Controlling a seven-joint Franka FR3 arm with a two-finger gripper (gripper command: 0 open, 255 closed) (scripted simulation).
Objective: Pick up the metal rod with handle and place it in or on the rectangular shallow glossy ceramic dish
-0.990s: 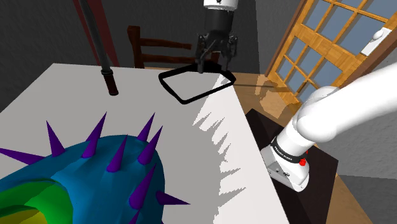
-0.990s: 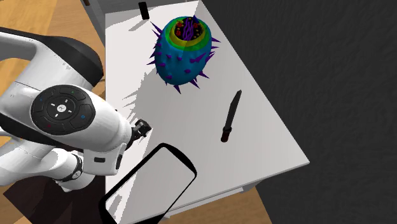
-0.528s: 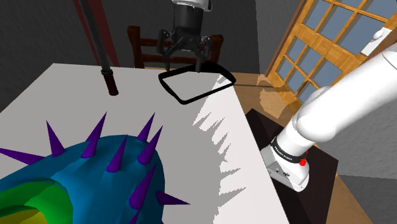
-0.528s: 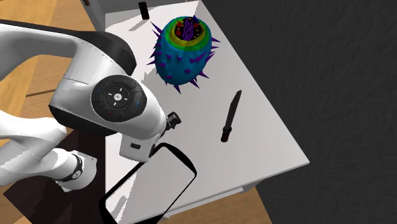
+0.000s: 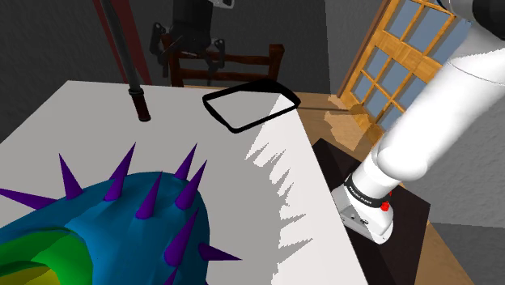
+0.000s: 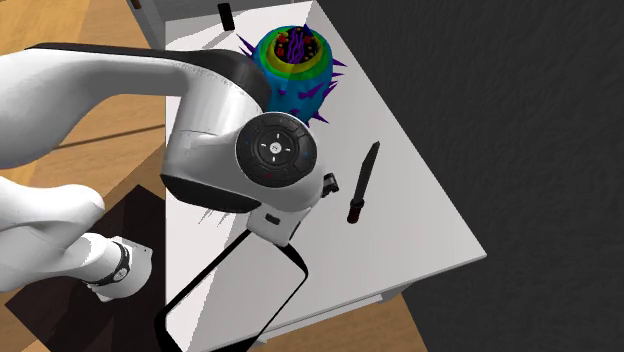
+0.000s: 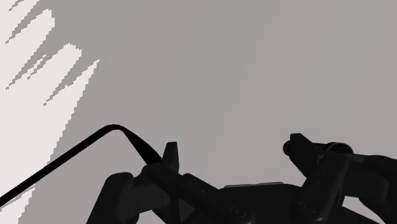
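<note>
Rod point(image 6: 362, 183): slim, dark grey, short dark reddish-brown handle at one end; stands upright on the white tabletop point(image 5: 81, 121), nothing touching it. Dish point(image 5: 218, 115): shallow rectangle with rounded corners, thin black rim, white inside, empty. It sits flat by the tabletop's edge, well apart from rod, on the shoulder view's right of it.

Table point(image 5: 81, 129) under pincer point(image 5: 190, 69): smooth matt white. Dish point(image 5: 219, 113) beside it: black rim, no gloss visible. Rod point(image 5: 121, 48): dark, dull. Chair point(image 5: 277, 58) behind: brown wood.
</note>
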